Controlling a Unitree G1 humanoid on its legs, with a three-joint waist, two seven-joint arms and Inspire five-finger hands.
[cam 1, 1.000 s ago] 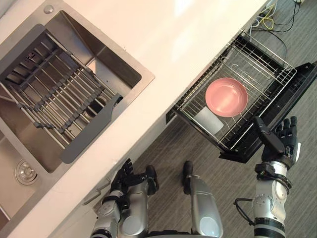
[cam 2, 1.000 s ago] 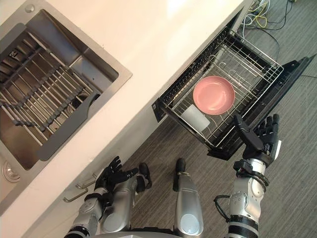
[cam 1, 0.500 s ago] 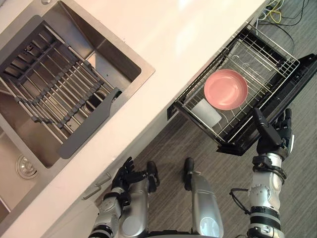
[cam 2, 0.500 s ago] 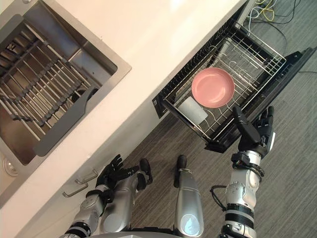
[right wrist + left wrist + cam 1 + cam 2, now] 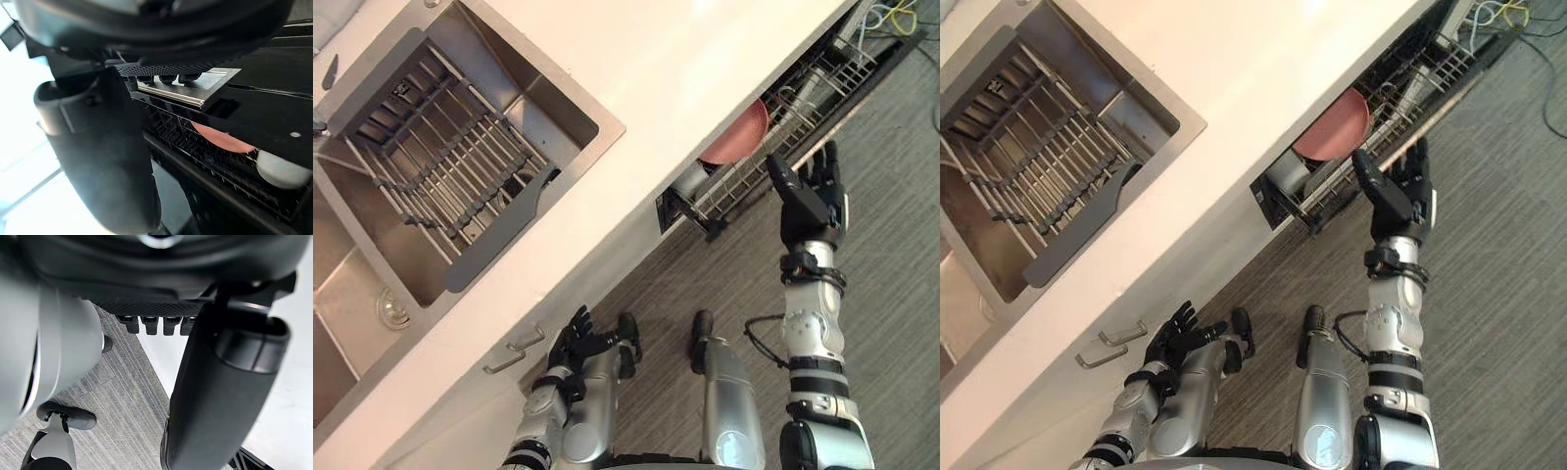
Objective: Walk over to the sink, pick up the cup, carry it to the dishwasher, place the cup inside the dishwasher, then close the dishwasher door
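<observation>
Right eye view showed the right hand [image 5: 1396, 201] spread wide, its fingers straight and holding nothing. It lay against the outer face of the black, silver-edged dishwasher door [image 5: 190, 93], which stood raised most of the way shut. In the right wrist view the fingertips [image 5: 168, 77] sat at the door's silver edge. Past them the metal wire rack [image 5: 822, 78] held the whitish plastic cup [image 5: 690, 181], which was inside the dishwasher on the thumb side of the right hand. The round pink bowl [image 5: 739, 137] sat just beside the cup, tucked under the white table [image 5: 685, 59]. The left hand [image 5: 576, 338] hung low, well apart from the door, with its fingers relaxed, spread and empty. Beyond it the stainless steel sink [image 5: 582, 117] was set into the table, with a dark grey slatted drying rack [image 5: 450, 176] in it.
</observation>
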